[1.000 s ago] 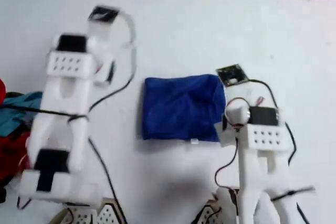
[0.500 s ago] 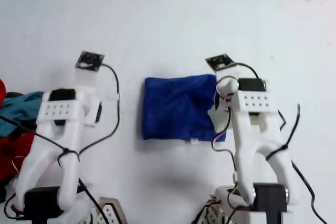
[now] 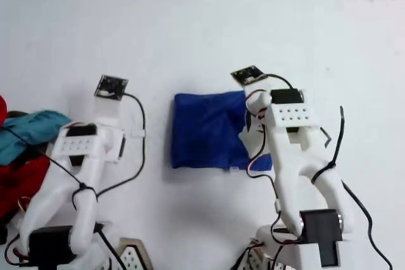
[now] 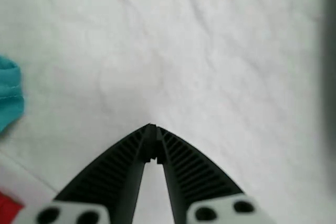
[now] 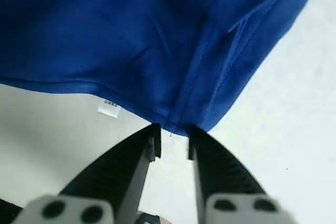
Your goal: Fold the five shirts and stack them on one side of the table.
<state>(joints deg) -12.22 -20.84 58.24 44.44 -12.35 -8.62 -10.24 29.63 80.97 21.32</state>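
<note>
From the high view, a folded blue shirt is seen lying flat in the middle of the white table. The right arm is placed over its right edge. The left arm is placed beside a teal shirt and a red shirt, heaped at the table's left edge.

In the left wrist view, the left tool is seen with its tips pressed together above bare table, with nothing held.

In the right wrist view, the right tool is kept at a narrow gap, with nothing gripped, just at the blue shirt's hem near a small white label.
</note>
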